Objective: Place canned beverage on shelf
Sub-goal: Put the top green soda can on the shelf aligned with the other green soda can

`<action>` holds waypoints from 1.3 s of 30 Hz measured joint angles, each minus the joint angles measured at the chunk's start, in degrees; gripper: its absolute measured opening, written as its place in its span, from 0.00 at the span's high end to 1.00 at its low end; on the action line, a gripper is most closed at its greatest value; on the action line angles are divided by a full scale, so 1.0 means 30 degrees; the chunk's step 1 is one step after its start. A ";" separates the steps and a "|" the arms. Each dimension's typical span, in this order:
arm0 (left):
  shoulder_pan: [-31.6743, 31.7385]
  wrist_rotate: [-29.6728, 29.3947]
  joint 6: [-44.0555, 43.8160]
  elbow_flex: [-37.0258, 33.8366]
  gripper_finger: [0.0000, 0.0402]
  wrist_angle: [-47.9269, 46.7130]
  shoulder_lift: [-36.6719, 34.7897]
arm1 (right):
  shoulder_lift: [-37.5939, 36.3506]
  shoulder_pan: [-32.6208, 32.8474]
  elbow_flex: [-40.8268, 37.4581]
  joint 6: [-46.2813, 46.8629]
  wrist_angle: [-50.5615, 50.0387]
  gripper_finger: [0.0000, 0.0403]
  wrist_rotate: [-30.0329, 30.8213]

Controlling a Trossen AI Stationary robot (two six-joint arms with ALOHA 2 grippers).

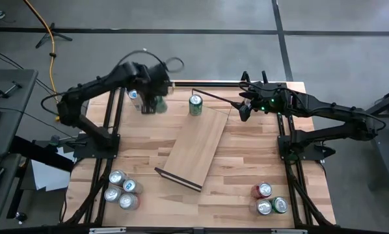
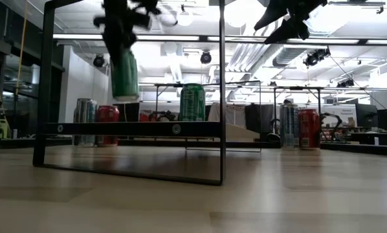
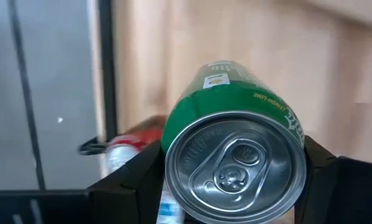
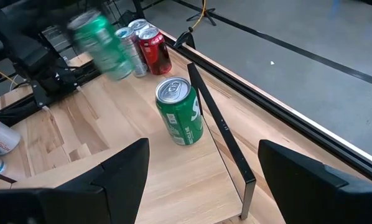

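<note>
Green can [image 3: 236,149] held aloft by left gripper [image 1: 150,101].

Grey concrete floor [image 1: 201,16] w/ black tape lines, yellow cable [image 1: 50,39].

The held green can [image 3: 236,143] reads "LEMON-LIME" on its side

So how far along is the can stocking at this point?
One green can already stands on the shelf, near its far end. The left gripper holds a second green can in the air, off the shelf. The right gripper waits open near the shelf's far corner. Other cans remain on the table.
</note>
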 joint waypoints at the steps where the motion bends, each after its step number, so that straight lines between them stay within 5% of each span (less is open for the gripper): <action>1: -0.0996 0.0015 -0.0586 0.0225 0.55 -0.0046 0.0000 | 0.0000 -0.0003 0.0000 0.0000 0.0011 0.29 0.0000; 10: -0.7142 0.0108 -0.2385 0.0622 0.55 0.2531 0.1947 | 0.0007 0.0001 0.0000 0.0031 0.0091 0.29 0.0007; 23: -0.7237 0.0238 0.0014 0.4032 0.51 0.1978 0.7570 | 0.0008 0.0005 0.0000 0.0685 0.0079 0.29 0.0010; 39: -0.7220 -0.0423 -0.0075 0.4353 0.31 0.2133 0.8051 | 0.0022 0.0003 0.0000 0.0648 0.0073 0.29 0.0007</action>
